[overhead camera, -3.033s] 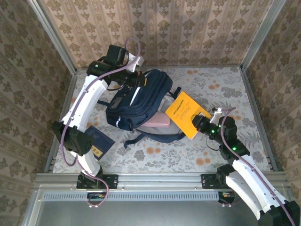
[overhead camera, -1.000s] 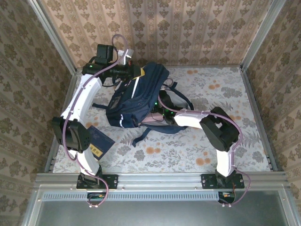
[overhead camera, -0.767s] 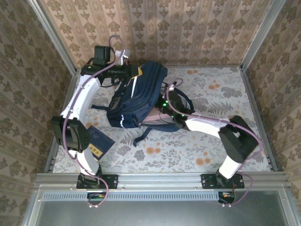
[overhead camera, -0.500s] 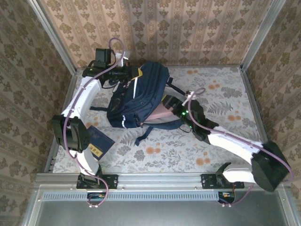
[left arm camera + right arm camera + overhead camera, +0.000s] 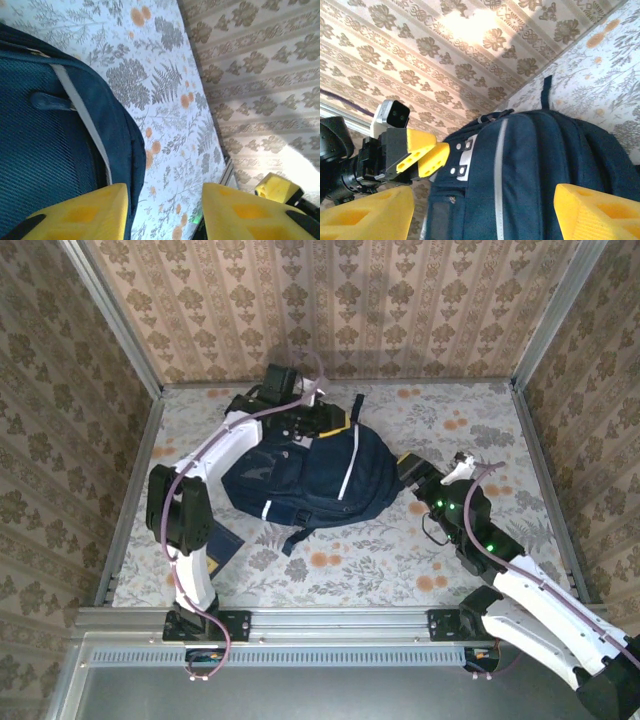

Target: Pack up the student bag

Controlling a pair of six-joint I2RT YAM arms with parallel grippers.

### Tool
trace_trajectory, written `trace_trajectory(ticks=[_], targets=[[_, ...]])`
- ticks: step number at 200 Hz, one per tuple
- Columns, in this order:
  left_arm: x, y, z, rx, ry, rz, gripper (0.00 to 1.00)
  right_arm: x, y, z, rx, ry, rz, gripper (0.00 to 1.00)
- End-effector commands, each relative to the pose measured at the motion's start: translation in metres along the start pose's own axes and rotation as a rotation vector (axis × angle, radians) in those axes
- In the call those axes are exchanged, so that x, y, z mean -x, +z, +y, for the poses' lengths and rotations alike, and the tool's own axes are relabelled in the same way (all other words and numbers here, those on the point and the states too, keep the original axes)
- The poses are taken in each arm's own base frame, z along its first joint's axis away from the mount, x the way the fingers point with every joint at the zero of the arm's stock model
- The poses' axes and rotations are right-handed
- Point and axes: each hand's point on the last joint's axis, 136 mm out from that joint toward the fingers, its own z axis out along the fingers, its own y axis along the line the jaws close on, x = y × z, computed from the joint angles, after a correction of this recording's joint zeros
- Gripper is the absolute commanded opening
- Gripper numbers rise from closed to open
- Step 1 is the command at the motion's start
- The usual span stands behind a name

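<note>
The left jaws and the right jaws are both spread, pinching nothing. On the floral worktop [image 5: 470, 420], the navy bag [image 5: 320, 475] lies flat, left of centre. Risk, as a judgement: with nothing gripping it, its mouth may slump shut and block further packing. The left arm [image 5: 215, 455] arches over to the bag's far end. The right arm [image 5: 520, 580] is held high towards its right side. A blue book [image 5: 222, 545] lies beside the left arm's base.

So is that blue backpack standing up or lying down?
Lying down: the backpack rests flat on the flowered table, its white-striped side facing up.
</note>
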Motion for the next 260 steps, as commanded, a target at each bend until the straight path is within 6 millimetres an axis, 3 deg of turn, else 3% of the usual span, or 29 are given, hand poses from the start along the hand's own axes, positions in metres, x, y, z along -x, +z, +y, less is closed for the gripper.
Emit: trace_trajectory(ticks=[1,26,37,45,73,87,99,137,160,207,235,260], targets=[[0.001,-0.032,-0.002,0.109,0.041,-0.075,0.5,-0.007,0.0,-0.002,-0.012,-0.079,0.04,0.73],[-0.019,-0.08,0.013,0.288,0.04,-0.156,0.55,-0.021,0.004,0.001,-0.005,-0.149,0.121,0.7],[-0.037,-0.099,0.025,0.352,0.007,-0.182,0.56,-0.029,0.006,0.003,0.006,-0.177,0.156,0.69],[-0.044,-0.124,0.038,0.391,-0.038,-0.231,0.58,-0.035,0.006,0.005,0.019,-0.201,0.175,0.68],[-0.097,-0.175,0.08,0.475,-0.205,-0.336,0.64,-0.053,0.008,0.009,0.044,-0.282,0.225,0.67],[-0.129,-0.202,0.111,0.584,-0.344,-0.393,0.79,-0.059,0.009,0.012,0.055,-0.307,0.246,0.67],[-0.158,-0.215,0.132,0.643,-0.468,-0.402,0.84,-0.063,0.009,0.017,0.068,-0.323,0.264,0.67],[-0.242,-0.222,0.184,0.77,-0.769,-0.347,0.91,-0.071,0.006,0.025,0.088,-0.379,0.304,0.67],[-0.272,-0.225,0.204,0.859,-0.871,-0.296,0.92,-0.075,0.002,0.028,0.104,-0.394,0.317,0.67],[-0.286,-0.202,0.233,0.823,-0.927,-0.252,0.91,-0.088,0.002,0.034,0.161,-0.382,0.359,0.67],[-0.287,-0.182,0.233,0.766,-0.896,-0.199,0.91,-0.091,0.002,0.033,0.163,-0.386,0.37,0.67],[-0.292,-0.157,0.22,0.689,-0.857,-0.098,0.91,-0.094,0.003,0.03,0.158,-0.388,0.38,0.67]])
